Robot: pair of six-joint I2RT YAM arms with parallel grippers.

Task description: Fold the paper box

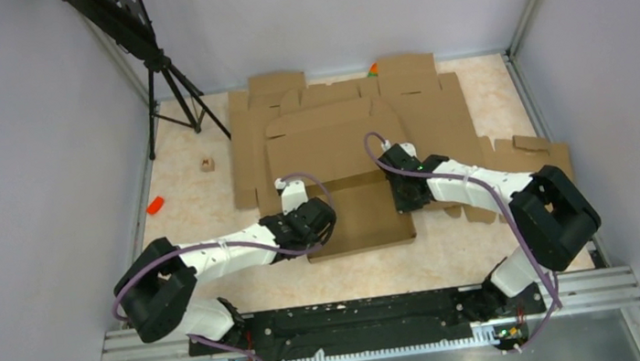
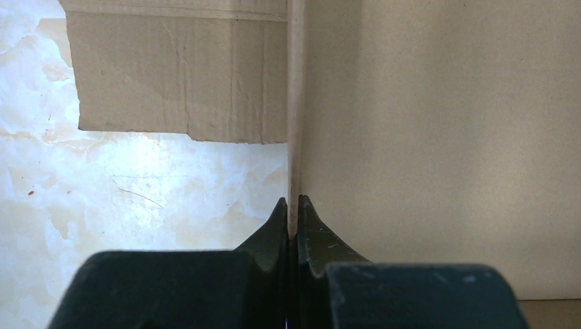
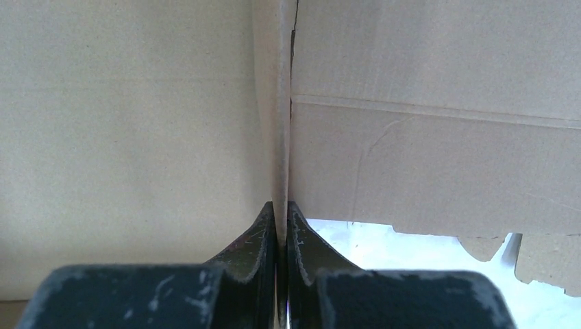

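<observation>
My left end effector (image 2: 292,205) pinches the paper box (image 1: 360,220) by its left wall edge, my right end effector (image 3: 281,209) the right. From above, the tips are hidden.

One box (image 1: 366,213), overlapping blanks (image 1: 437,115) too stacked to count, two arms (image 1: 224,255) (image 1: 469,182), one tripod (image 1: 171,88), one wooden cube (image 1: 207,165), one red bit (image 1: 154,204), one orange-green bit (image 1: 373,70).

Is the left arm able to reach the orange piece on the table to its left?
Probably not yet: the left gripper is shut on a side wall of the paper box and must let go first. Otherwise nothing seems to block the orange piece.
</observation>
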